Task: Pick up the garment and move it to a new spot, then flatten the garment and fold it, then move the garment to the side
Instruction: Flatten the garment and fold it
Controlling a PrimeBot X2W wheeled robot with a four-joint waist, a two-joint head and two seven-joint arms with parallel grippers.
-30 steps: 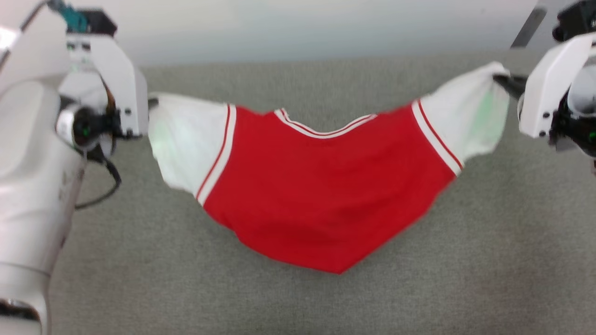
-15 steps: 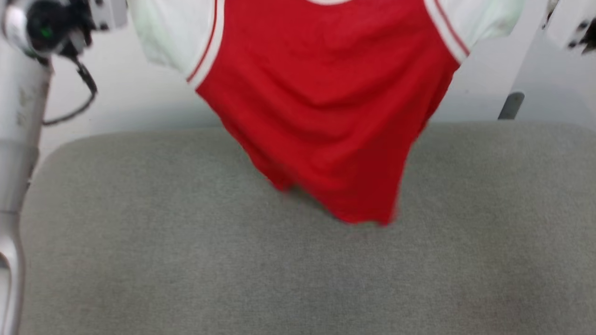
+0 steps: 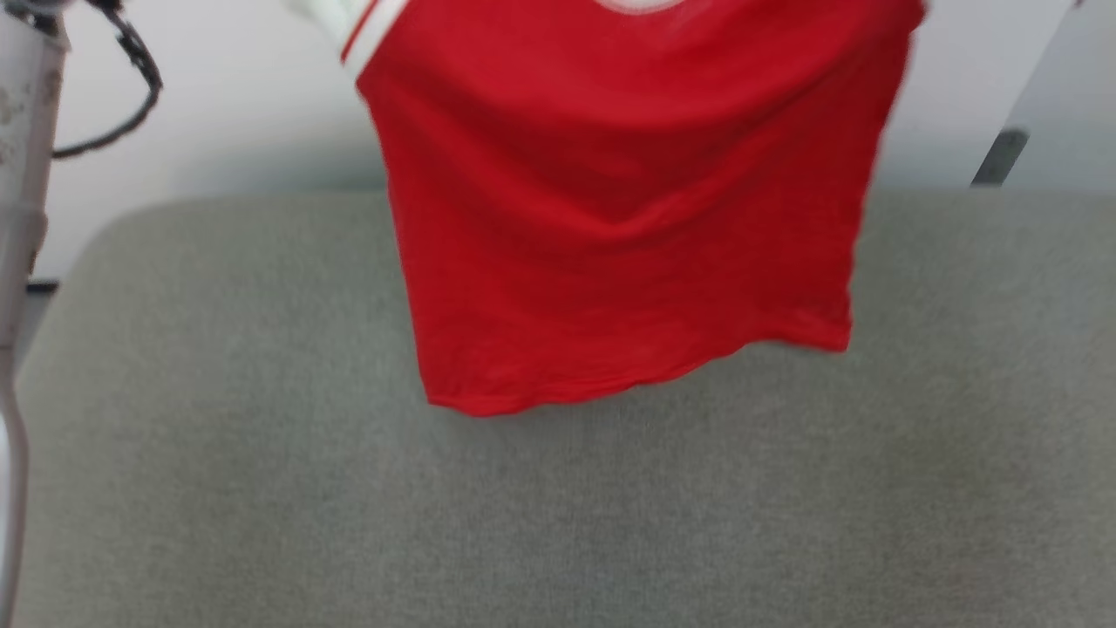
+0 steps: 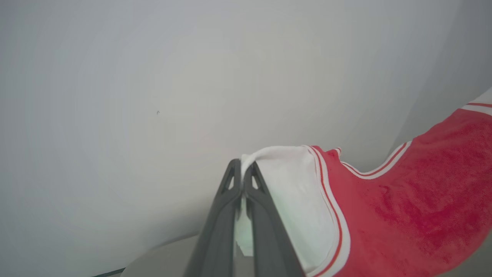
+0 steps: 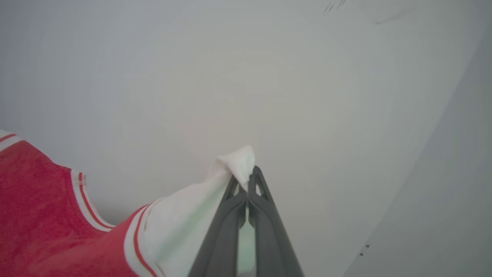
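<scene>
The red garment (image 3: 619, 201) hangs in the air above the grey cushioned surface (image 3: 558, 506), its plain red side toward the head camera and its hem just over the surface. In the left wrist view my left gripper (image 4: 242, 169) is shut on the edge of one white sleeve (image 4: 292, 192), with the red body (image 4: 415, 200) stretching off to the right. In the right wrist view my right gripper (image 5: 250, 175) is shut on the tip of the other white sleeve (image 5: 192, 215). The lettering is hidden.
A pale wall (image 3: 227, 113) rises behind the grey surface. My pale left forearm (image 3: 17, 218) with a black cable (image 3: 131, 96) runs down the left edge of the head view. A dark bar (image 3: 998, 157) stands at the back right.
Both grippers have lifted the garment, from sagging low over the surface to hanging full length with its hem spread. The head camera has tilted up, and the grippers rose out of its view.
</scene>
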